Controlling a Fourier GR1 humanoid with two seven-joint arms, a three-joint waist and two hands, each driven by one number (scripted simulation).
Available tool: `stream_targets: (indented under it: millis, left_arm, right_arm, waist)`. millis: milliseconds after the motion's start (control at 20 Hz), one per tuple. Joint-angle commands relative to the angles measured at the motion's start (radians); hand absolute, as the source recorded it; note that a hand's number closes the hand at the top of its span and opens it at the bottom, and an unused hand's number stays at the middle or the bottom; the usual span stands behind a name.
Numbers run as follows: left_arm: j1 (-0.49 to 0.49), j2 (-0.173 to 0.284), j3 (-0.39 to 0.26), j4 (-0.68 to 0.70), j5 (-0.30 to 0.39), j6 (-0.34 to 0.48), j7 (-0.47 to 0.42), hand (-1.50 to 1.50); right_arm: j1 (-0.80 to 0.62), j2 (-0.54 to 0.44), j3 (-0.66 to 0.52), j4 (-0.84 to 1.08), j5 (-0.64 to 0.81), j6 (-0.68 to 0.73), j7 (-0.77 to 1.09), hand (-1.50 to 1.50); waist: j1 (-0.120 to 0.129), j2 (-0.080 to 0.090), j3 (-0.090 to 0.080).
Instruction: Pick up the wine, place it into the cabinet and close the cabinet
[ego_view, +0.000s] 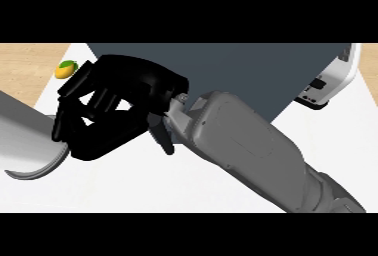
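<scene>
Looking at your right robot hand (111, 107): fills view, fingers curled, can't tell what's inside. Wine not visible. Dark cabinet (244, 70) behind, lime-ish fruit (67, 69) far left on worktop (148, 185).

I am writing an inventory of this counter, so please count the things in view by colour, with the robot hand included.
Black: 1, the robot hand
Dark grey: 1, the cabinet
Yellow-green: 1, a small fruit
White and grey: 1, an appliance
Light grey: 1, a curved part at the left edge, unclear what it is
Total: 5
No wine shows.
</scene>
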Motion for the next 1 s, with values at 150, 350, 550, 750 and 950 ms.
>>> stream_targets:
  millis: [150, 350, 550, 750, 950]
  left_arm:
    - [0.012, -0.035, 0.069, 0.034, 0.005, -0.074, -0.019, -1.5]
    - [-0.015, -0.081, 0.092, 0.111, -0.016, -0.102, 0.007, -1.5]
    - [0.049, -0.06, 0.148, 0.059, -0.016, -0.131, 0.029, -1.5]
    - [0.039, -0.089, 0.162, 0.075, -0.04, -0.125, 0.053, -1.5]
    - [0.018, -0.111, 0.157, 0.043, -0.04, -0.096, 0.089, -1.5]
  right_arm:
    - [-0.056, 0.007, 0.02, 0.255, -0.142, 0.204, -0.027, 1.5]
    - [-0.064, 0.007, -0.064, 0.342, -0.17, 0.317, -0.055, 1.5]
    - [-0.107, 0.007, -0.105, 0.444, -0.229, 0.359, -0.1, 1.5]
    - [-0.082, -0.006, -0.129, 0.523, -0.198, 0.409, -0.17, 1.5]
    - [-0.093, -0.017, -0.144, 0.593, -0.186, 0.429, -0.213, 1.5]
  waist:
    - [-0.007, -0.003, 0.001]
    - [-0.035, -0.002, 0.001]
    - [-0.017, -0.006, 0.002]
    - [-0.025, -0.003, 0.002]
    - [-0.022, 0.003, 0.002]
